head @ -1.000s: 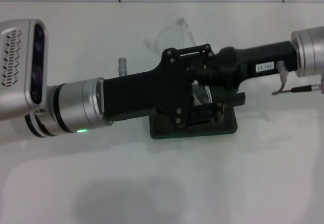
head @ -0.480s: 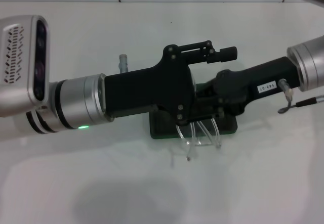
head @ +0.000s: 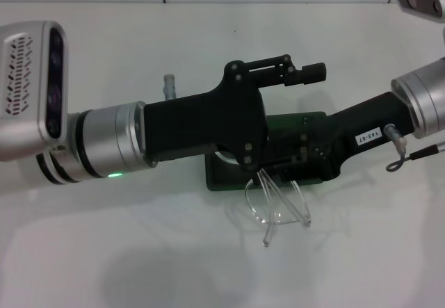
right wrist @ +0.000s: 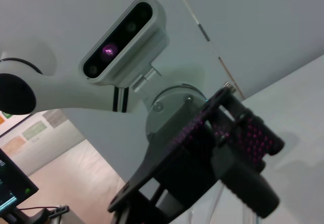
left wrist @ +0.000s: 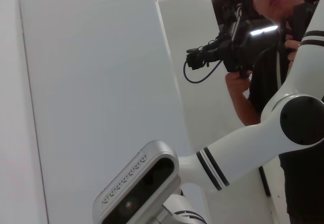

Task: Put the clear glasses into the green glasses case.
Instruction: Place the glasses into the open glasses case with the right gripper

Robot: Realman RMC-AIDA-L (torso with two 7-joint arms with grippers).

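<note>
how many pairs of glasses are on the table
1: the clear glasses hang from the right gripper over the near edge of the green glasses case. Another could be hidden beneath the arms.

The clear glasses (head: pixel 278 207) hang from the right hand (head: pixel 278 176) over the green glasses case (head: pixel 306 124), beside the left hand (head: pixel 292 75).

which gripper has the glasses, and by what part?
The right gripper; by what part, cannot tell. Clear glasses stick out from under both crossed grippers over the green glasses case; the hold point is hidden.
</note>
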